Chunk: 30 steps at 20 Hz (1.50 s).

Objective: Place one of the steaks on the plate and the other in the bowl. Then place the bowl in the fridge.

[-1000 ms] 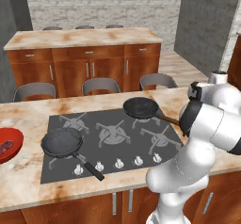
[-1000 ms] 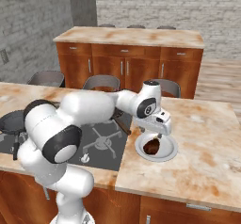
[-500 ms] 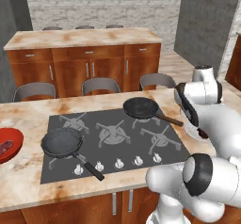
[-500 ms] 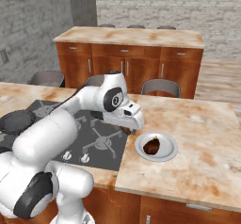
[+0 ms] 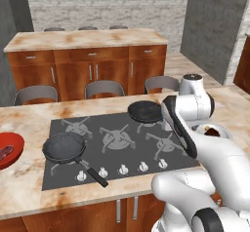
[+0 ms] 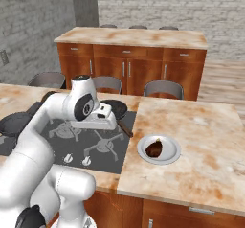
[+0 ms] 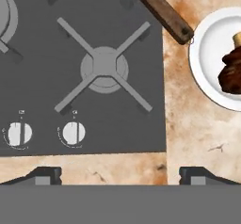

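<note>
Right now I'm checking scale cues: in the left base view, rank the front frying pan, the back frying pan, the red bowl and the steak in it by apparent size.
1. Front frying pan, though nearer the camera.
2. Back frying pan, partly behind the arm.
3. Red bowl, cut off by the picture's edge, so its place is unsure.
4. Steak, clearly smallest.

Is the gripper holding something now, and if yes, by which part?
Nothing is held. The gripper is open over the stove, and one steak lies on the plate.

A plate with a steak lies right of the cooktop (image 5: 117, 143) — two frying pans (image 5: 64, 147) (image 5: 145, 111) obstruct its left and far sides.
</note>
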Motion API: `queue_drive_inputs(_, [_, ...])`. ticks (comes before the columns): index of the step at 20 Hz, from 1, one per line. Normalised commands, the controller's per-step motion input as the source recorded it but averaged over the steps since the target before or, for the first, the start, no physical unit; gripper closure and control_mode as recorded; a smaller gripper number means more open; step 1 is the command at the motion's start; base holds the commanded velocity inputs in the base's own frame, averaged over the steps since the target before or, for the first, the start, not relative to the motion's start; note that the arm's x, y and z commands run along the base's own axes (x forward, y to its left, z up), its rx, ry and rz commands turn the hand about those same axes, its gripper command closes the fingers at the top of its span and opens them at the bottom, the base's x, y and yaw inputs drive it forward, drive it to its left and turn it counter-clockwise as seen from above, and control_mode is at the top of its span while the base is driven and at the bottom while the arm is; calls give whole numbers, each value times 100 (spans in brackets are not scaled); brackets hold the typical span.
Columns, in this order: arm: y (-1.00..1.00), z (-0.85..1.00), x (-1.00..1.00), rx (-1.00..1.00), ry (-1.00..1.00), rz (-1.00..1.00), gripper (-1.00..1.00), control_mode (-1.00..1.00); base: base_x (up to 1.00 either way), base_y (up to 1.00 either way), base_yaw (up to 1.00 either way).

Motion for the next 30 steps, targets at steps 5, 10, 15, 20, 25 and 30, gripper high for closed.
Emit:
queue_drive_inputs(5, [70,-33,-5,-1,5,30,-100,-100,0,0,0])
queue_drive_inputs(10, [4,-8,-19,0,0,-13,-100,-100,0,0,0])
queue_drive_inputs(15, [18,0,-18,4,-2,-13,-100,-100,0,0,0])
queue_drive_inputs(20, [1,0,0,0,0,0,-100,100,0,0,-6])
queue_drive_inputs(25, [0,0,0,0,0,0,-100,100,-38,-11,-65])
queue_drive_inputs(30, [0,0,0,0,0,0,-100,100,-53,-29,-60])
